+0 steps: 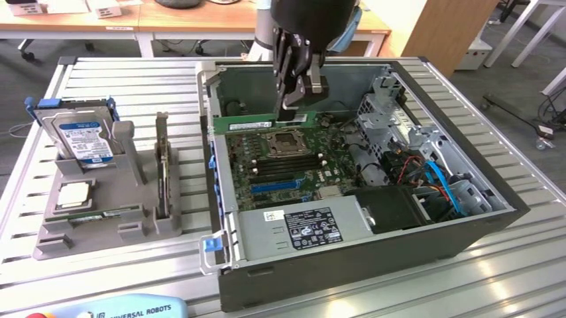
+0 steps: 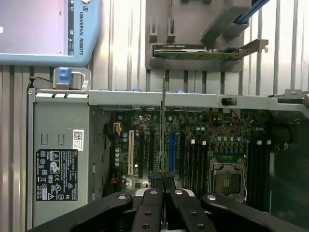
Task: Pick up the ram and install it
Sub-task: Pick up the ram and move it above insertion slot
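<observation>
Black two-fingered gripper (image 1: pixel 297 109) is clamped tight on the ram, a long thin green circuit-board stick (image 1: pixel 264 123). It hangs crosswise just under the fingertips, over the green motherboard (image 1: pixel 305 175) in the open black computer case (image 1: pixel 372 262). Pickup's done, and by my read it isn't seated yet. The wrist view catches the stick (image 2: pixel 163 121) edge-on, while the exterior view shows its broad labelled face.

The ram (image 1: pixel 256 124) was a green circuit board with a smooth, slightly glossy face. The gripper (image 1: pixel 296 114) looked like black metal with a dull sheen. The computer case (image 1: pixel 354 275) had bare grey sheet metal inside and matt dark walls outside. The table (image 1: pixel 124 79) was ribbed, brushed metal; the holder (image 1: pixel 89 242) was matt grey plastic
</observation>
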`<state>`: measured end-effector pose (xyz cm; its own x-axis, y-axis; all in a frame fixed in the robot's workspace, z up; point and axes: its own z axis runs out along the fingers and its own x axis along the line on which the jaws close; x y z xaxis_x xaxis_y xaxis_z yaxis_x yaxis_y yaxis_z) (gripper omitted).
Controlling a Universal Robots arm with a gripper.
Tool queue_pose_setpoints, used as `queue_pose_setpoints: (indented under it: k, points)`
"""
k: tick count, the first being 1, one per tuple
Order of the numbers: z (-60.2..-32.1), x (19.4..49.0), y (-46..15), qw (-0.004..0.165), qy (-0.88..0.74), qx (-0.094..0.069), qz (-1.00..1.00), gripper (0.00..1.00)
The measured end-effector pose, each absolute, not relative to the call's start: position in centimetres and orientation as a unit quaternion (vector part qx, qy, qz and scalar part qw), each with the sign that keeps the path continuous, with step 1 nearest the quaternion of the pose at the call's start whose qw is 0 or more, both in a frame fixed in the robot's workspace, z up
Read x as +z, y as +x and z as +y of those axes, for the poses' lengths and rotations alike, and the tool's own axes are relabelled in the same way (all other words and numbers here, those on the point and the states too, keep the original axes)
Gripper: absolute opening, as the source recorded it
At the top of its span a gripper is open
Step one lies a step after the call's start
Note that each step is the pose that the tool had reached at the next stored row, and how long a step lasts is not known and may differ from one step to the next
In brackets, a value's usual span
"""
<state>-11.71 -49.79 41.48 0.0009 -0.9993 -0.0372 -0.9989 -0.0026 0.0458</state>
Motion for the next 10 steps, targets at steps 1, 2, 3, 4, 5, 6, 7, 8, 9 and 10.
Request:
queue_pose_setpoints:
  k: [1,2,3,4,5,6,7,8,9,10]
  points:
    - [-49.8,41.5,-11.6,0.003,0.706,-0.029,-0.707,0.11]
    - [-49.8,41.5,-11.5,0.003,0.705,-0.029,-0.708,0.11]
    - [-49.8,41.5,-11.3,0.003,0.705,-0.029,-0.709,0.11]
    - [-49.8,41.4,-11.2,0.003,0.704,-0.029,-0.710,0.11]
    - [-49.8,41.4,-11.1,0.003,0.703,-0.029,-0.711,0.11]
    - [-49.8,41.4,-10.9,0.003,0.702,-0.029,-0.712,0.11]
    - [-49.8,41.4,-10.8,0.003,0.701,-0.029,-0.712,0.11]
    - [-49.8,41.4,-10.6,0.003,0.700,-0.029,-0.713,0.11]
    - [-49.8,41.4,-10.4,0.003,0.700,-0.029,-0.714,0.11]
    - [-49.8,41.4,-10.3,0.003,0.699,-0.029,-0.714,0.11]
